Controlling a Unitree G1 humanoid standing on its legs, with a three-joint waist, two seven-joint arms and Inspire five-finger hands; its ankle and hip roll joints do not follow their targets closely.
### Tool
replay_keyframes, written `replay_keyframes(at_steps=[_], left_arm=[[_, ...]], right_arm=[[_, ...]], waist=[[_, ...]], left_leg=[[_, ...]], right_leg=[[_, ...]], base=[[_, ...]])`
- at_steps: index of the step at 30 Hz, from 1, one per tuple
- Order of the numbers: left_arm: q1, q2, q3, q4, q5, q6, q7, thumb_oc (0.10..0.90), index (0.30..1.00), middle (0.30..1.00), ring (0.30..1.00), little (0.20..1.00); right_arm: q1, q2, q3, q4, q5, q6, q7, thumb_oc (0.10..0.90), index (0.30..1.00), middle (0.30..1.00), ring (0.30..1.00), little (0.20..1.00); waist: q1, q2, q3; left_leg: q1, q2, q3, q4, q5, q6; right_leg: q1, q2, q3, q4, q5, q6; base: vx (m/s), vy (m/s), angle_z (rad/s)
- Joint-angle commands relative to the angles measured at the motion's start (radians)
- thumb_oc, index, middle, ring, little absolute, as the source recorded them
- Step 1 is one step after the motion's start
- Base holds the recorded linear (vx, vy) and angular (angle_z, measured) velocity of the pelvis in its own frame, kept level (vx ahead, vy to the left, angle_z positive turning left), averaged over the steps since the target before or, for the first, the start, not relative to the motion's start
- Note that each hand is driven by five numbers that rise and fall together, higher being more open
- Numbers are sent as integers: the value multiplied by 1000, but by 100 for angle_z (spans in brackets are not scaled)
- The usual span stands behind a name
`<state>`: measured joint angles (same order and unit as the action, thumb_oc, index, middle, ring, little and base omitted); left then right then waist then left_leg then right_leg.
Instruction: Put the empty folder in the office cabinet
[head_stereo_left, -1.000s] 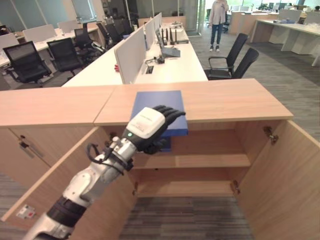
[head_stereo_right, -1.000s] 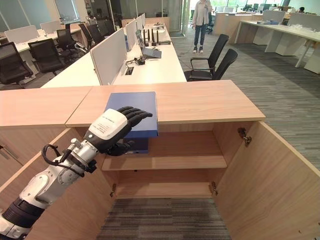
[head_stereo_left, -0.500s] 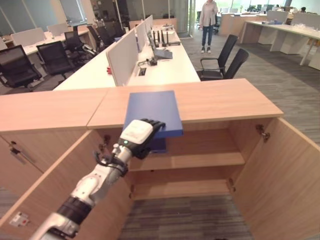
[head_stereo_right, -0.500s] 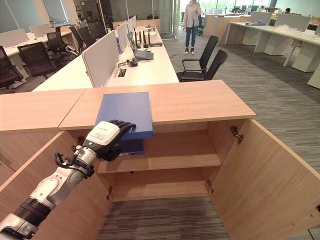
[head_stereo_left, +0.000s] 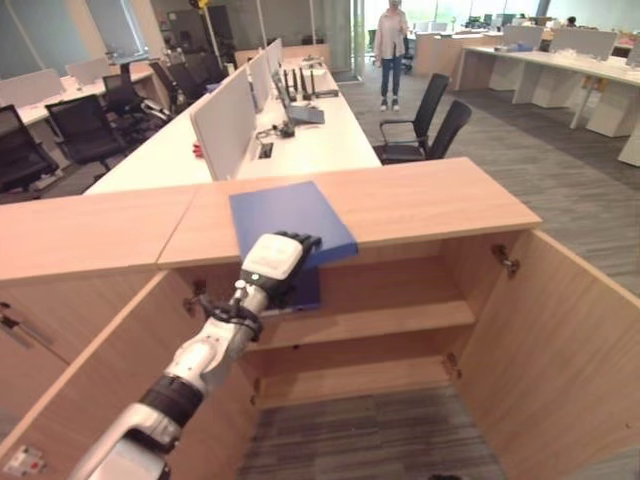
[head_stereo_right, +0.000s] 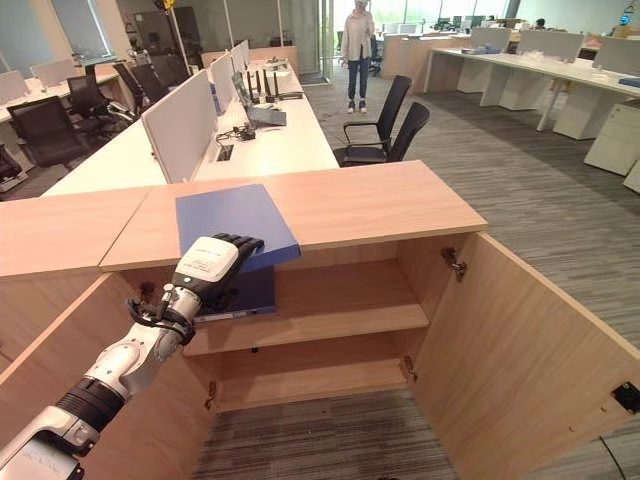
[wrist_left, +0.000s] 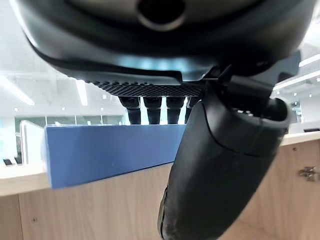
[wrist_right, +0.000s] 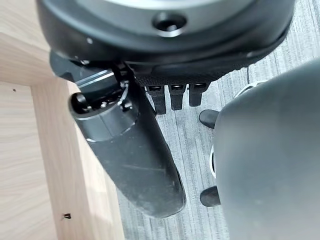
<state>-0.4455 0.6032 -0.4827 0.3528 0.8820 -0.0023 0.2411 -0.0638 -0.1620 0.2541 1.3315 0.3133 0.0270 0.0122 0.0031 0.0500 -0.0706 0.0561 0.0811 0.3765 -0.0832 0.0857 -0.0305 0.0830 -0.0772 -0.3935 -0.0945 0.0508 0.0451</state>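
My left robot hand (head_stereo_left: 278, 259) is open around the near edge of the blue folder (head_stereo_left: 290, 220), fingers lying over its top face and thumb tucked beneath, as the left wrist view shows with the fingers (wrist_left: 152, 109) reaching past the blue edge. The folder lies on the worktop (head_stereo_left: 420, 200) of the office cabinet (head_stereo_right: 340, 300), its near end jutting out past the front lip, right above the open compartment. A second, darker blue folder or binder (head_stereo_right: 240, 297) already lies on the upper shelf (head_stereo_right: 330, 310) just under my hand. My right robot hand (wrist_right: 135, 150) hangs low beside the cabinet's wooden side, fingers relaxed and grasping nothing. To do this step well, I judge I should first close my fingers in a firm pinch, draw the folder towards me until its far end clears the worktop's lip, then lower it while keeping it level so it does not sag or swing. Next I would feed it into the shelf opening flat, leading with the far edge, either on top of the binder there or beside it. The open door (head_stereo_right: 520, 350) on the right is well clear, but the left door (head_stereo_left: 110, 370) stands close to my forearm, so I should keep my elbow tucked in.
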Motion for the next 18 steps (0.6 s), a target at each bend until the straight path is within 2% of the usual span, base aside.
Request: replay_keyframes(at_steps=[1,4,11,18], left_arm=[[-164,27,25,100,78,45,69,463,394,394,394,394],[-170,32,8,129,116,56,96,505,458,458,458,458],[-188,57,-7,166,157,82,115,453,380,380,380,380],[-177,71,-13,206,173,99,120,439,359,359,359,359]], right_arm=[[-26,36,33,24,-31,-18,-11,800,900,900,900,900],[-27,38,40,28,-28,-23,-19,800,900,900,900,900],[-27,39,34,36,-18,-30,-28,800,900,900,900,900],[-28,38,34,38,-19,-32,-30,800,900,900,900,900]], waist=[[-5,-50,-14],[-6,-50,-14],[-4,-49,-17],[-5,-47,-20]], left_leg=[[-16,-13,-54,-4,-61,-55],[-14,-14,-51,-4,-62,-55],[-12,-17,-50,-4,-64,-54],[-8,-20,-47,-4,-65,-53]], right_leg=[[45,-25,-34,7,-64,76],[45,-26,-33,7,-64,76],[48,-27,-34,7,-63,78],[49,-28,-33,7,-63,79]], base=[[0,0,0],[0,0,0],[0,0,0],[0,0,0]])
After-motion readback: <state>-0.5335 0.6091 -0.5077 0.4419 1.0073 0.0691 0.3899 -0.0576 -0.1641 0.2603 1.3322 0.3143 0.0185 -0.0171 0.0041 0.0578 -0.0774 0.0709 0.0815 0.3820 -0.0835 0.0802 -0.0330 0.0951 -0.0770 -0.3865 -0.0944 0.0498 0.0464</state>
